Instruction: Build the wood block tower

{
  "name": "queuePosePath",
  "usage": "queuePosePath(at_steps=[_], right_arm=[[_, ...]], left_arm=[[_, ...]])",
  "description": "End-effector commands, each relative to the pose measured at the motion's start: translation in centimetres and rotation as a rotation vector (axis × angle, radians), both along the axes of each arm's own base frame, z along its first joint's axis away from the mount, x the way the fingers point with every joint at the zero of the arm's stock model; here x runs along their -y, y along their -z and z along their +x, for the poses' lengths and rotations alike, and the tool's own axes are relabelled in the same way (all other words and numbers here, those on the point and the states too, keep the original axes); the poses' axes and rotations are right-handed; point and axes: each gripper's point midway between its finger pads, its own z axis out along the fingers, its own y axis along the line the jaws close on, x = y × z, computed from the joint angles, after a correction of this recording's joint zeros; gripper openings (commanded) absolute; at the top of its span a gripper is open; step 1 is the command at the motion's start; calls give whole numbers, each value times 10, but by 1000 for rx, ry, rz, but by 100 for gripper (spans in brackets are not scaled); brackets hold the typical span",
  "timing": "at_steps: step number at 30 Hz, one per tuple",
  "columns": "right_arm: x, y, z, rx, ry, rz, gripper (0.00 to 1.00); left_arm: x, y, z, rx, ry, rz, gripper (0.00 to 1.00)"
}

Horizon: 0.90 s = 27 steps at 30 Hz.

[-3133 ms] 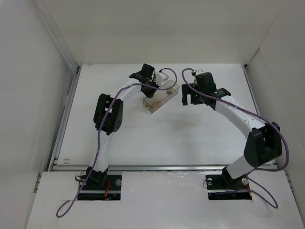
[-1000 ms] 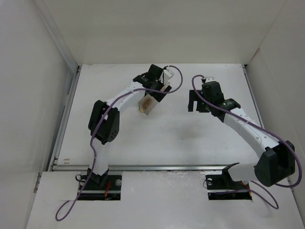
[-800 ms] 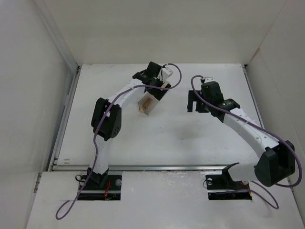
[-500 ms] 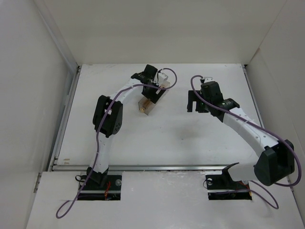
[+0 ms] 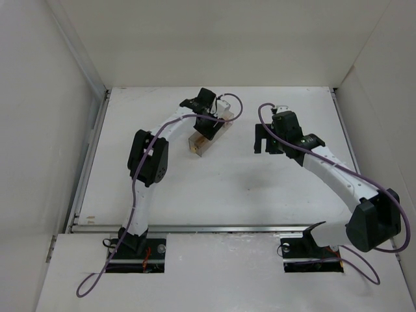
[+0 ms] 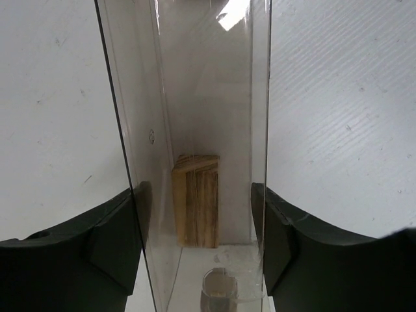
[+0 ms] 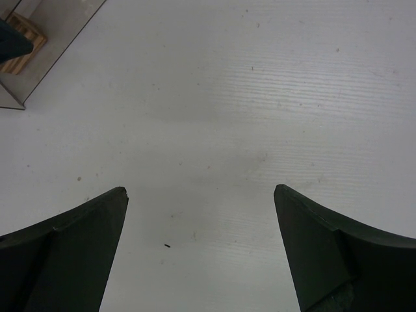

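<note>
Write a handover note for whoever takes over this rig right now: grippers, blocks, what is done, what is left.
The left gripper is shut on the clear box, with one finger on each long wall.
The right gripper is open and empty above the table.
The wood blocks sit inside the clear box.
Done: the box is gripped.
Left: get the blocks out and stack them; no tower stands yet.
</note>
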Motion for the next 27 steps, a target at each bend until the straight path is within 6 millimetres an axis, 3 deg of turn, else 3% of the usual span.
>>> queuePosePath(at_steps=[1,6,7,9,10,13,14,20,27], right_arm=[[-4,-18,7,43,4,11,100],[-2,-26,9,64,37,26,100],[0,-32,9,74,57,33,100],[7,-31,10,72,111,26,100],[9,-31,10,76,132,26,100],[22,-29,10,75,226,8,100],[26,-28,8,67,244,-2,100],[43,-37,8,99,342,-18,100],[40,-40,6,104,334,11,100]], left_arm=[[-7,-21,7,36,-41,41,0],[-11,-45,15,180,-86,159,0],[-15,-41,11,198,-86,205,0],[-16,-55,7,295,-92,304,0],[-17,-48,3,326,-67,357,0],[-11,-63,-3,471,-73,457,0],[-15,-52,-9,472,-54,507,0],[-9,-69,-19,531,-97,512,0],[3,-76,-28,503,-87,445,0]])
